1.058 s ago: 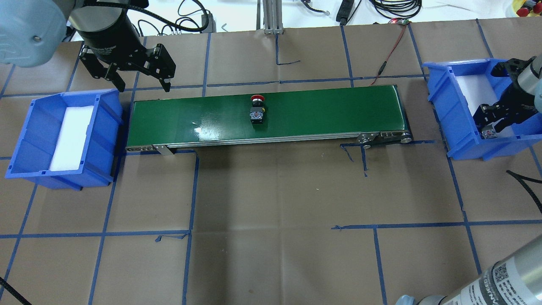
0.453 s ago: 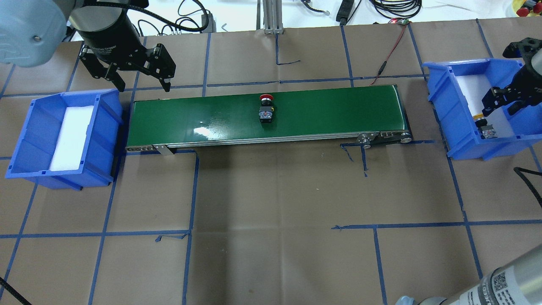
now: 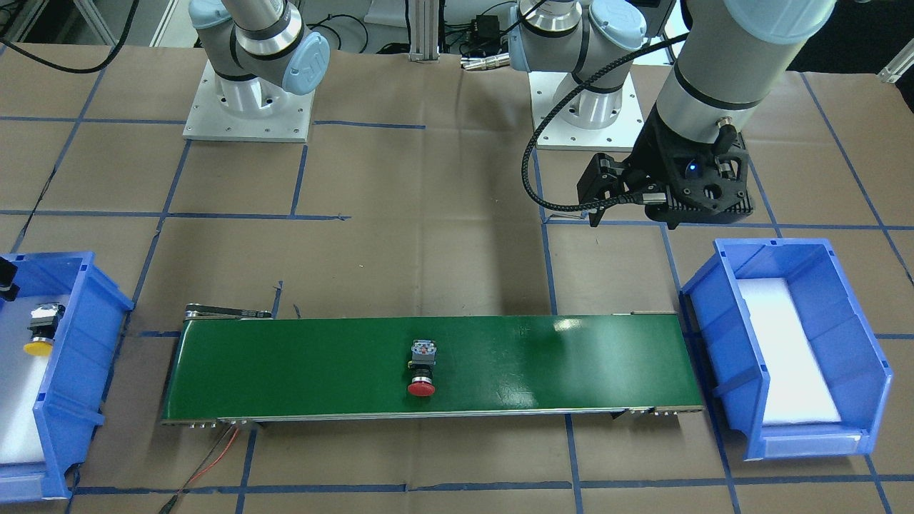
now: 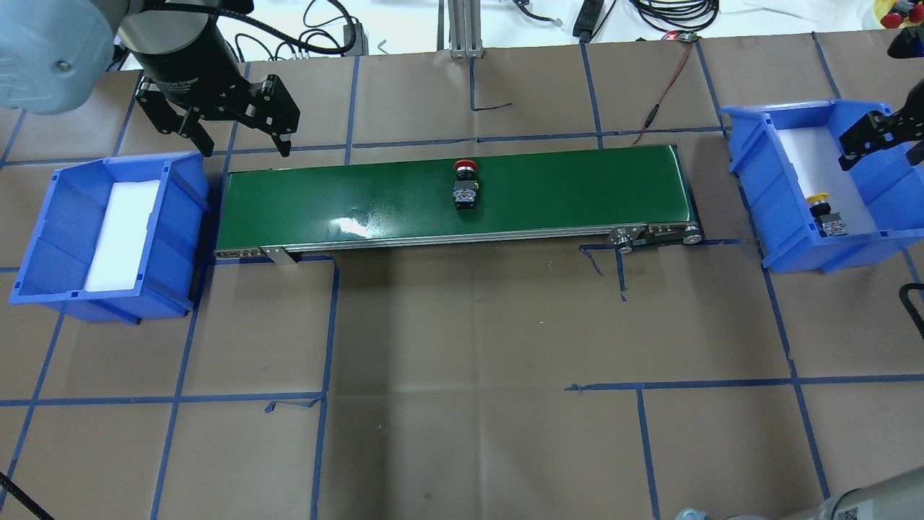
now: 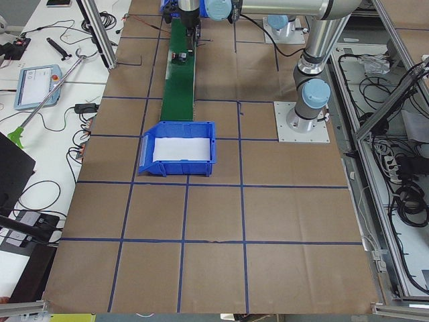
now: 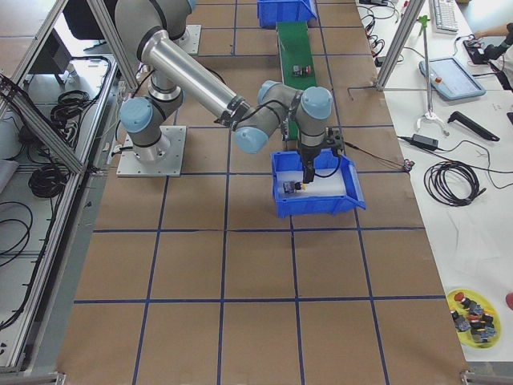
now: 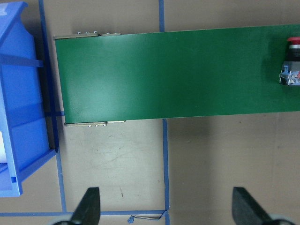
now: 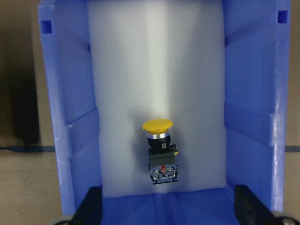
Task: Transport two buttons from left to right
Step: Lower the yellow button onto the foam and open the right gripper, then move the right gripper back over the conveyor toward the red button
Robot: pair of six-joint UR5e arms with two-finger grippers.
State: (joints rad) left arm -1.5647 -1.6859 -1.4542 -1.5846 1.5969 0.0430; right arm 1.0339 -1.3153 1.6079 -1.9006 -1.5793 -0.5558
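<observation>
A red-capped button [image 4: 465,186] [image 3: 423,371] lies on its side near the middle of the green conveyor belt [image 4: 577,188], and it shows at the right edge of the left wrist view [image 7: 291,61]. A yellow-capped button [image 4: 826,215] [image 8: 159,150] lies on the white foam in the right blue bin [image 4: 751,166]. My right gripper [image 8: 168,208] hangs open above that bin, clear of the yellow button, with one finger [image 4: 863,133] showing at the view's edge. My left gripper [image 4: 245,148] [image 7: 166,208] is open and holds nothing, above the table behind the belt's left end, beside the left blue bin [image 4: 43,238].
The left bin holds only its white foam pad [image 4: 119,235]. A red wire [image 4: 668,83] runs to the belt's right end, and cables and an aluminium post [image 4: 462,29] stand along the back. Both arm bases [image 3: 246,107] stand behind the belt.
The red button has ridden the belt to the right. My right gripper has let go of the yellow button in the right bin and risen away from it. The left arm has stayed put.
</observation>
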